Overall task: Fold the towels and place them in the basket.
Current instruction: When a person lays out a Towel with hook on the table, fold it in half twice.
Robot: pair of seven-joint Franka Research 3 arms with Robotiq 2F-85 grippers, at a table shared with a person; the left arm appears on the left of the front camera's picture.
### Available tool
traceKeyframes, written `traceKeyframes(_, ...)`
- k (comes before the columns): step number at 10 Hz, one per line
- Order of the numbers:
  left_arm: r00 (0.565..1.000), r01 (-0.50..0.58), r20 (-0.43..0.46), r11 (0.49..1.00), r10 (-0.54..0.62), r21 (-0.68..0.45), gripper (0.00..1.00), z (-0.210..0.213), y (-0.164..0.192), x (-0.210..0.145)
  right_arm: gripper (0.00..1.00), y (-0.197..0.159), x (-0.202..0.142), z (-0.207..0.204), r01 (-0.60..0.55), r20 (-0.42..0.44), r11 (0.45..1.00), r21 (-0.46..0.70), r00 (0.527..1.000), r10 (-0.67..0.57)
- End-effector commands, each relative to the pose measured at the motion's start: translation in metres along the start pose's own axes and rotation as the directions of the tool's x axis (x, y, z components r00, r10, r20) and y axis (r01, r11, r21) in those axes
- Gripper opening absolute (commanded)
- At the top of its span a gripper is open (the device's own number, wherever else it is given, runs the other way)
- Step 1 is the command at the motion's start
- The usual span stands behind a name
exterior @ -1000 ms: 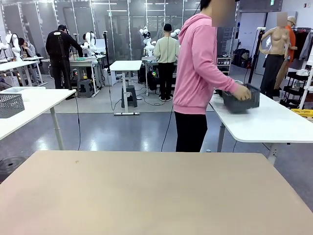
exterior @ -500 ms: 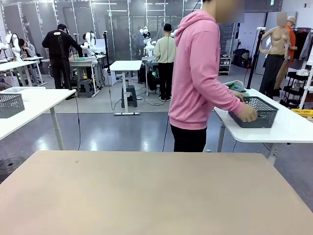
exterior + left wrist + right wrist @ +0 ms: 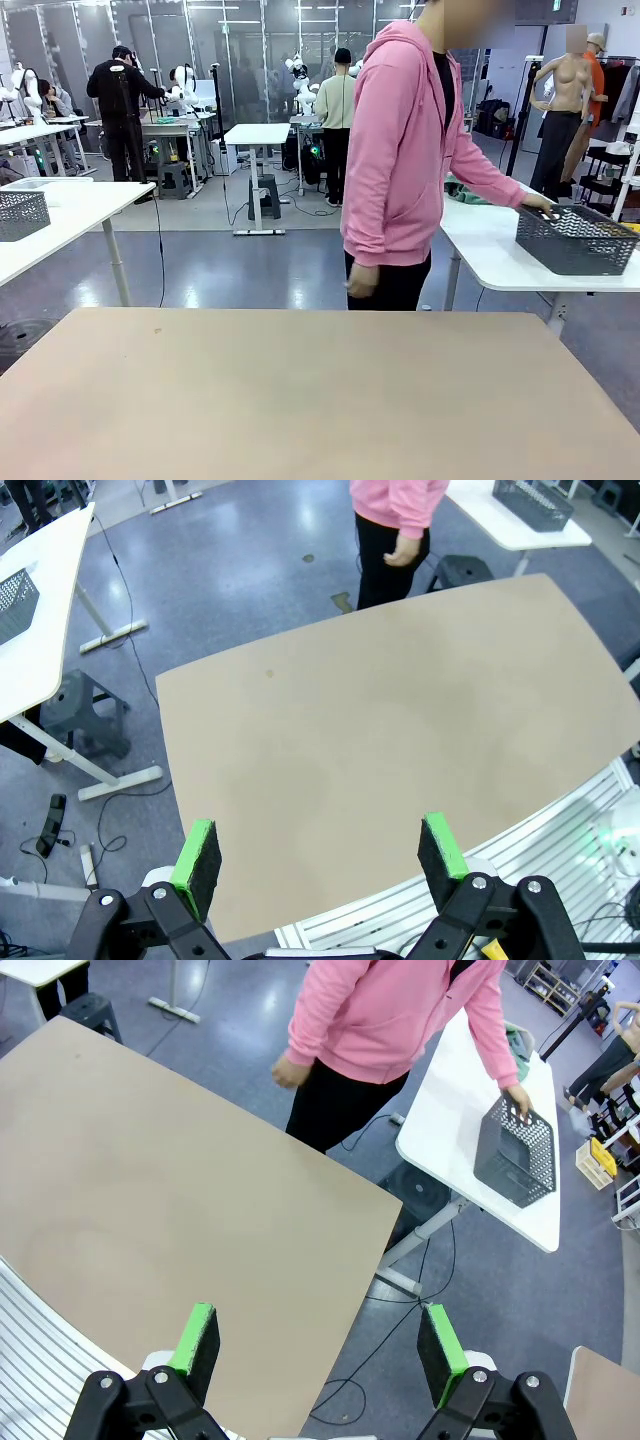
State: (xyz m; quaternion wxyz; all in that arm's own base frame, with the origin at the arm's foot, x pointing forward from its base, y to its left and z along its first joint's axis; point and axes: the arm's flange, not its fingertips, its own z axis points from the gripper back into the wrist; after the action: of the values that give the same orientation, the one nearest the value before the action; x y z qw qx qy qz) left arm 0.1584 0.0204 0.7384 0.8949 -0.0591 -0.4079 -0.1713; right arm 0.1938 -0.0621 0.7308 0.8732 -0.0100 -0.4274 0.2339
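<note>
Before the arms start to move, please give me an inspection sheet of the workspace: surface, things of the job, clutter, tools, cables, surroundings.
Surface: beige table, bare but for a small dark speck far left.
Job's things: basket stands on the white side table at the right; the person's hand rests on its rim.
Clutter: a green cloth on that side table.
Tools: left tool and right tool open, holding nothing, raised over the beige table.
Cables: one black cable hangs to the floor behind the person.
Surroundings: person in pink hoodie at the far edge; second mesh basket on a left table.
</note>
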Motion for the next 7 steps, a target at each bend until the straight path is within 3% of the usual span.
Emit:
traceKeyframes(1,1.0,0.005,-0.003,1.0,-0.005,0.002,1.0,0.001,-0.0013,0.0052,1.0,-0.0008,0.0,-0.0003,0.005,-0.002,1.0,-0.002,1.0,-0.005)
traceKeyframes(7,1.0,0.005,-0.003,1.0,-0.005,0.002,1.0,0.001,-0.0013,0.0052,1.0,-0.0008,0.0,-0.0003,0.005,-0.002,1.0,-0.002,1.0,-0.005)
